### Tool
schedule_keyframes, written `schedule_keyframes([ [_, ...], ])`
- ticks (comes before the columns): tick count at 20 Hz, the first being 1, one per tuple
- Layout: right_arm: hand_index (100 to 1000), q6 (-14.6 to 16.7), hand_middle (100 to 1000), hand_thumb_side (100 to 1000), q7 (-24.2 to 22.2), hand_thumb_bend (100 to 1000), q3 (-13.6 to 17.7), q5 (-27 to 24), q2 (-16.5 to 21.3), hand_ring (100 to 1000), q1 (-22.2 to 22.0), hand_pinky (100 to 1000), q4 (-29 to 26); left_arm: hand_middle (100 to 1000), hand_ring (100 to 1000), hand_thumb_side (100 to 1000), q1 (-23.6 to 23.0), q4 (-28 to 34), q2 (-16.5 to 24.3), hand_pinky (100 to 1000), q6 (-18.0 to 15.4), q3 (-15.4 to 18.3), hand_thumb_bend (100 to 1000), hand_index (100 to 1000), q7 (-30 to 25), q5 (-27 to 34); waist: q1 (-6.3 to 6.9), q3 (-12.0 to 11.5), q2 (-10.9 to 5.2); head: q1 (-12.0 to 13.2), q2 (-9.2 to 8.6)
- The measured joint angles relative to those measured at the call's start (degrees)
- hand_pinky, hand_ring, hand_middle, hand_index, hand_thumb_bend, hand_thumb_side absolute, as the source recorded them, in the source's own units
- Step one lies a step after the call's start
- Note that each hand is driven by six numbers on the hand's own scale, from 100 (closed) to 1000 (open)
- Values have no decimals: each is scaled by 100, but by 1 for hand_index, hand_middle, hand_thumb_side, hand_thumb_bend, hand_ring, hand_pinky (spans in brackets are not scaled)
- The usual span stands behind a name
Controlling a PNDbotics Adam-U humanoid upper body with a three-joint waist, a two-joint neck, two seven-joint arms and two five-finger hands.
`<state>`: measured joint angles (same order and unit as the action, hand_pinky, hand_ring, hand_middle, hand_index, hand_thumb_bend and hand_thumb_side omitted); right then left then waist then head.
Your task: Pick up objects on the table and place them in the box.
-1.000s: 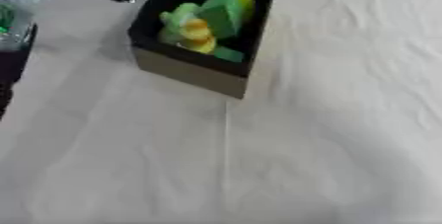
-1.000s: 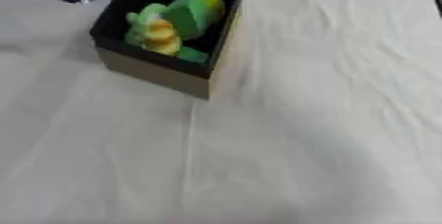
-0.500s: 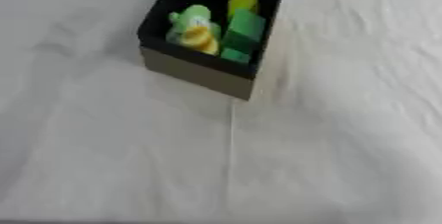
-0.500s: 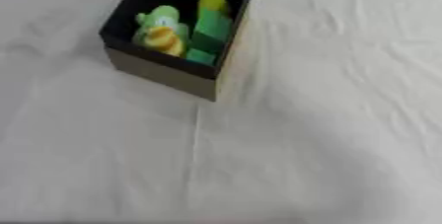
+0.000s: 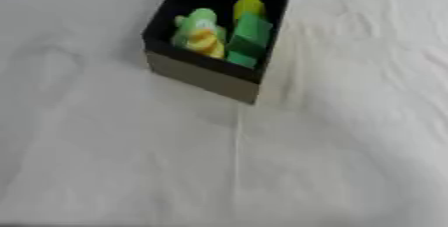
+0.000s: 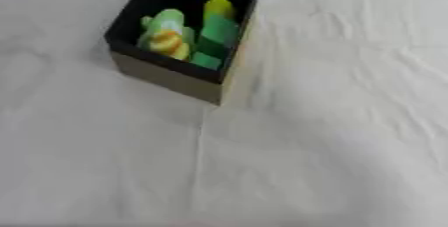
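Where creases cross the white cloth (image 5: 289, 171): a black box (image 5: 188, 73) of green and yellow shapes (image 6: 188, 36); no hand visible.

Staged test setup, likely a lab: bench (image 5: 332, 161) draped in creased white cloth (image 6: 350, 121), one black box (image 5: 192, 73) of toys, no household clutter.

The box (image 5: 203, 77) sits near top centre on the cloth (image 5: 332, 146), holding toys (image 5: 223, 33) inside
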<state>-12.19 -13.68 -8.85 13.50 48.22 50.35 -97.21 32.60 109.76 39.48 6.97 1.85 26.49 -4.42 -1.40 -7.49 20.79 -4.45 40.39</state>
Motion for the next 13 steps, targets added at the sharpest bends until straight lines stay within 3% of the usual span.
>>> schedule_keyframes([
  [2,809,-17,760,806,72,100,2,-111,0,902,-14,925,-3,726,788,255,-100,93,-59,742,-23,38,283,806,82,10,0,0,0,30,-18],
  [5,788,-39,739,761,260,100,39,-311,0,885,-46,923,-30,722,785,255,-225,259,-158,741,-107,104,290,805,229,10,0,-1,0,67,-25],
  [13,769,-121,721,817,1253,100,141,-1121,-27,876,-123,927,-37,712,778,271,-402,372,-409,739,-406,225,286,798,660,165,0,1,0,124,-72],
])
